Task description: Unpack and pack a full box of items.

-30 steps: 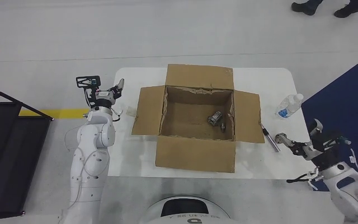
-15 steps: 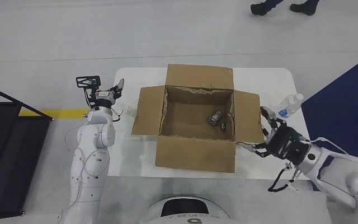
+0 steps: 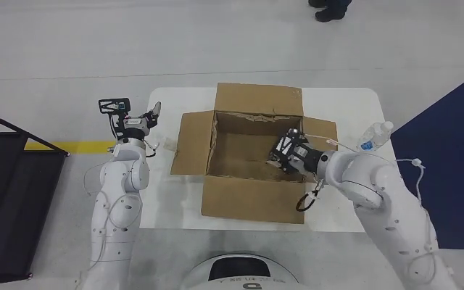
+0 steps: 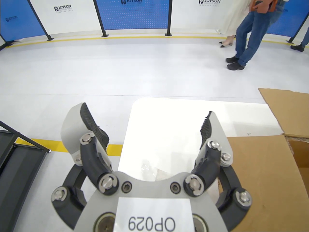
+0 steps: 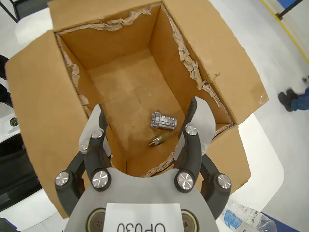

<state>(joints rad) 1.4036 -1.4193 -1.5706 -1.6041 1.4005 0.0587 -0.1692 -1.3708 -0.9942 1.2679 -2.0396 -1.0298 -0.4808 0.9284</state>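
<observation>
A large industrial hall or robot test floor is suggested. The white tabletop (image 3: 170,199) is set on a wide, pale, glossy floor (image 4: 96,73). Beyond the tabletop, the area is fenced off by blue and white partition panels (image 4: 131,3) on black posts (image 4: 96,5), with a yellow line (image 4: 135,37) marked along their feet. Beside the tabletop a black metal rack (image 3: 14,196) is seen.

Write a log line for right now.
right tool: open, over box | left tool: open, at table edge | inside box: ribbed metal piece, small fitting
</observation>
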